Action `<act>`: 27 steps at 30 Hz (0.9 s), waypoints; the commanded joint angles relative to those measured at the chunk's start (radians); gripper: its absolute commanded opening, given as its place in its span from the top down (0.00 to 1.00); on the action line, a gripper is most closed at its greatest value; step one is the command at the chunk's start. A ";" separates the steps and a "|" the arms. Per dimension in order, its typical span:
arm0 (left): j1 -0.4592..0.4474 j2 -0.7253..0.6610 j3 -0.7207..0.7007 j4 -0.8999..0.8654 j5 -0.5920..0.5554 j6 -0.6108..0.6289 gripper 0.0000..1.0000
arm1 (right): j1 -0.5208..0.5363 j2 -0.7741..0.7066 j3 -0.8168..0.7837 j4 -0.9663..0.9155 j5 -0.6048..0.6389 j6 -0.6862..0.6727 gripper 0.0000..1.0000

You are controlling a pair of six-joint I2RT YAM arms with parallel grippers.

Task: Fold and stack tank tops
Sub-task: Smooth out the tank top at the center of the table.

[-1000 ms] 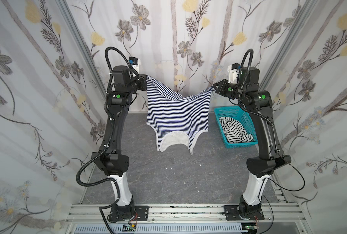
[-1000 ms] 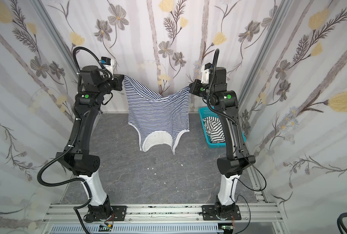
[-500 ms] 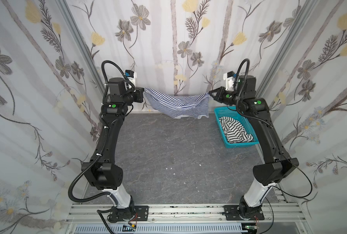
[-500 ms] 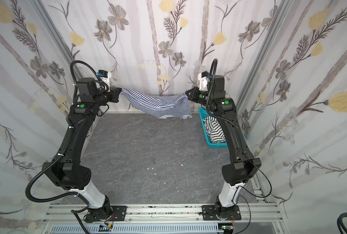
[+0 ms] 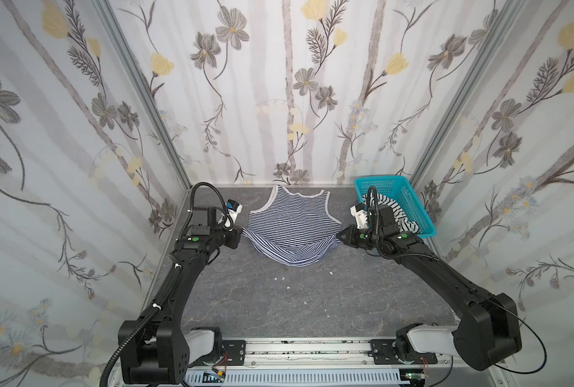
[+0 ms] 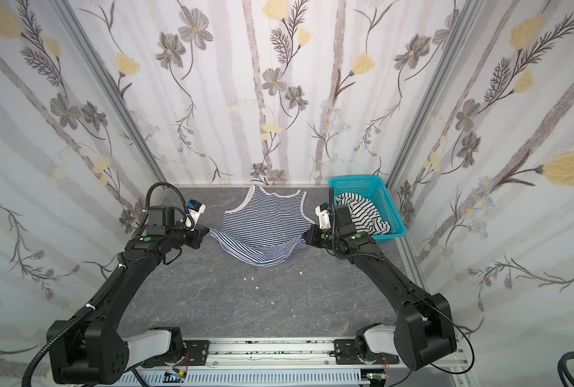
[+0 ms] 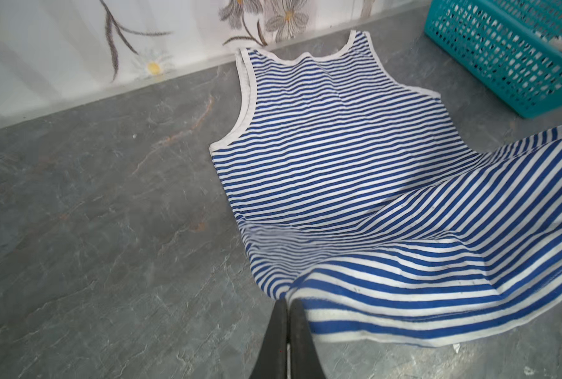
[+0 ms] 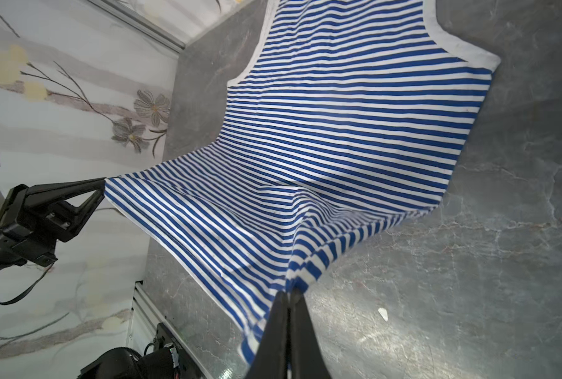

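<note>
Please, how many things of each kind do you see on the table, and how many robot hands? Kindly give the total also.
Tank tops: 2 (fine-striped tank top; wide-striped tank top)
Baskets: 1 (teal basket)
Hands: 2 (left hand; right hand)
Total: 5

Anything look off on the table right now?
Fine navy-and-white striped tank top: neckline end lies flat, but the hem sags in bunched folds between the left gripper and right gripper, both shut on its corners. Small white flecks litter the grey table. No damage visible.
</note>
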 commanded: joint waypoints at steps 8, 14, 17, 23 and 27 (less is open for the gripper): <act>-0.010 -0.023 -0.099 -0.115 -0.036 0.185 1.00 | 0.032 -0.116 -0.230 0.092 0.034 0.062 1.00; -0.014 -0.006 -0.165 -0.135 -0.109 0.248 1.00 | 0.117 -0.150 -0.364 0.137 0.051 0.126 1.00; -0.015 0.000 -0.196 -0.141 -0.143 0.281 1.00 | 0.170 -0.157 -0.413 0.148 0.080 0.161 1.00; -0.014 -0.003 -0.240 -0.144 -0.196 0.325 1.00 | 0.238 -0.191 -0.455 0.092 0.178 0.196 1.00; -0.014 0.012 -0.242 -0.135 -0.229 0.321 1.00 | 0.247 -0.211 -0.468 0.032 0.271 0.203 1.00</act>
